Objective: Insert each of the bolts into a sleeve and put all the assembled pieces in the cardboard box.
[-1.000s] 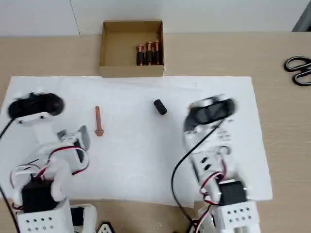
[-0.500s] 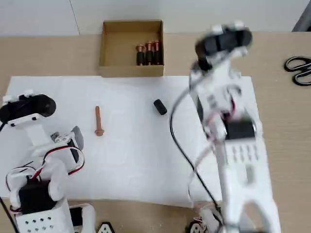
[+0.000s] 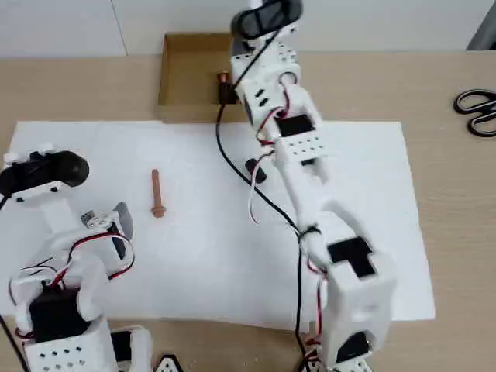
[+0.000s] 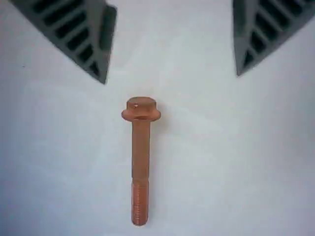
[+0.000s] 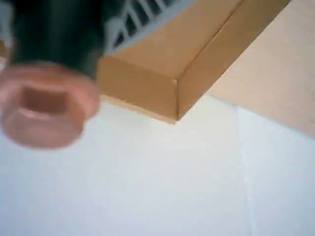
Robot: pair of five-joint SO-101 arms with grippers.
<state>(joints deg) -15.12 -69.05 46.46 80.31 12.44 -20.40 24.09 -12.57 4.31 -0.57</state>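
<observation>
I judge the bolt (image 4: pixel 140 167), lying on the paper (image 4: pixel 246 172) well apart from the cardboard box (image 3: pixel 190 74) under my wide-open left gripper (image 4: pixel 170 76), light, stiff and slippery, best pinched across mid-shank; the right gripper (image 5: pixel 64 29) beside the box seems to hold an assembled piece (image 5: pixel 44 103).

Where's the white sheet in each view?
High: sheet spans the table's middle, box at its far edge.
Left wrist: sheet is the backdrop under the bolt.
Right wrist: sheet beside the box corner, behind the held piece.
Landmarks: bolt ties high to left wrist; box ties high to right wrist.
</observation>
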